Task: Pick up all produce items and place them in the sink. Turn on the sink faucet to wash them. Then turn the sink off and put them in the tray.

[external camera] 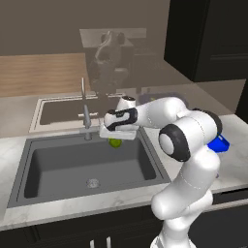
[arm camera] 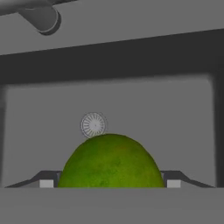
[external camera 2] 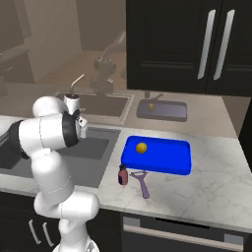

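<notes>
Gripper clamped on lime, fingers at opposite sides of its widest part. Lime hangs above sink, near back rim, beside faucet; drain lies below. Lemon rests in blue tray on counter. Likely handling: light, firm, smooth, round, prone to roll; grip across middle, moderate squeeze.
</notes>
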